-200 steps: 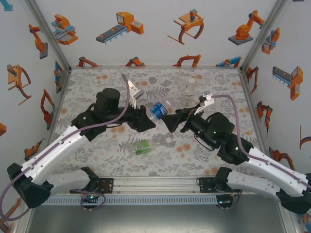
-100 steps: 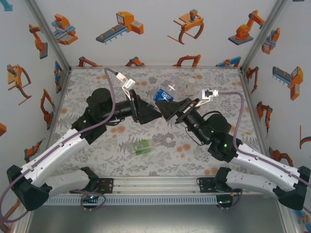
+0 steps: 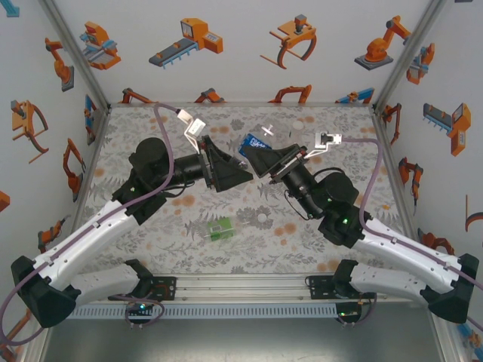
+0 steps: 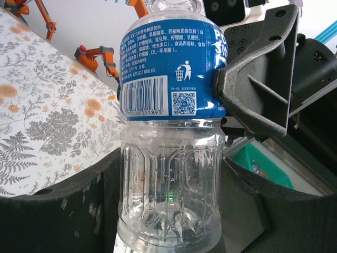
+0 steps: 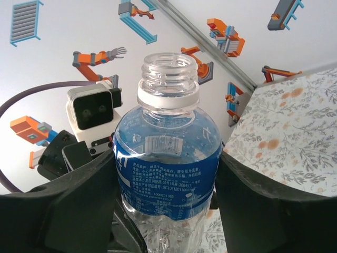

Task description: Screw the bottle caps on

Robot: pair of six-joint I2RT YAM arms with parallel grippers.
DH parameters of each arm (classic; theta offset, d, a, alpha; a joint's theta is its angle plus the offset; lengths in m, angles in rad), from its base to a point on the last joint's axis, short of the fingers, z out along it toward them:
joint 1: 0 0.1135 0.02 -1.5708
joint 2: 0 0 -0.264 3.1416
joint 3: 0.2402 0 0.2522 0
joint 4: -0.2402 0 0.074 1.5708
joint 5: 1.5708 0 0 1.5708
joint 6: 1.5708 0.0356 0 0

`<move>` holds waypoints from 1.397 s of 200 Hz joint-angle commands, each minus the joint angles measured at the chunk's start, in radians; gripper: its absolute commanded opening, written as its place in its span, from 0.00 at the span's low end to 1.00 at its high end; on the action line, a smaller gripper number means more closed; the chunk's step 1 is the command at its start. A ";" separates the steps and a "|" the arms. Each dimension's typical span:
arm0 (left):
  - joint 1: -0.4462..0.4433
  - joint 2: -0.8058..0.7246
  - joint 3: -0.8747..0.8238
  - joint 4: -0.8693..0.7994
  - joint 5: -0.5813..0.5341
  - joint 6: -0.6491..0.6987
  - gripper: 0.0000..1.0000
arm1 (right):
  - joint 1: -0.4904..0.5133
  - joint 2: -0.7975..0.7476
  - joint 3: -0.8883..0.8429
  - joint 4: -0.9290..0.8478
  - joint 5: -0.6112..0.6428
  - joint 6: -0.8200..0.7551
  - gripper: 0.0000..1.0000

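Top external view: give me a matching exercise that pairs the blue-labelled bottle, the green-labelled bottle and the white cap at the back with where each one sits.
Things:
1. blue-labelled bottle
2. green-labelled bottle
3. white cap

Places:
A. on the near half of the table
B. loose on the table, close to the back wall
C. off the table, between the fingers of the left hand and the right hand, with its neck uncapped

Pairs: 1-C, 2-A, 3-B
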 commanded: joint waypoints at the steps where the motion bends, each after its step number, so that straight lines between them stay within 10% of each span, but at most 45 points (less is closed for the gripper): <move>1: -0.009 0.007 0.002 0.040 0.065 -0.024 0.41 | -0.006 0.005 0.052 0.073 -0.030 0.023 0.55; 80: -0.016 0.044 0.117 -0.223 0.059 0.103 0.73 | -0.011 0.006 0.088 -0.028 -0.051 -0.010 0.32; 279: -0.015 0.075 0.228 -0.407 0.052 0.207 0.74 | -0.020 0.048 0.155 -0.174 -0.151 -0.040 0.25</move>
